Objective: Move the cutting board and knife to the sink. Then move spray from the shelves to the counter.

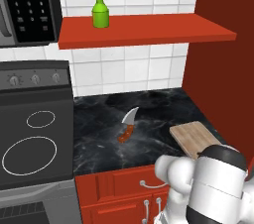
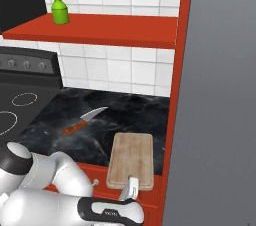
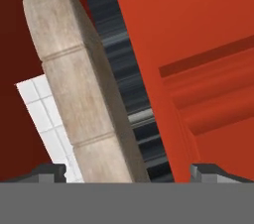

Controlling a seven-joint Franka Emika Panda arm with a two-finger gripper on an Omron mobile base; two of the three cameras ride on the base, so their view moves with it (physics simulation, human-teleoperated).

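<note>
Hand view shows the cutting board (image 3: pixel 84 94) edge-on between the fingertips (image 3: pixel 49 172) of the wide-spread hand (image 3: pixel 128 172).

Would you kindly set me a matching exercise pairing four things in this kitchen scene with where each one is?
Things:
1. spray
2. knife
3. cutting board
4. hand

Places:
A. at the counter's front edge, overhanging it
B. open, astride the board's near edge
C. upright on the red shelves
D. flat on the counter's middle

Pairs: 1-C, 2-D, 3-A, 4-B
</note>
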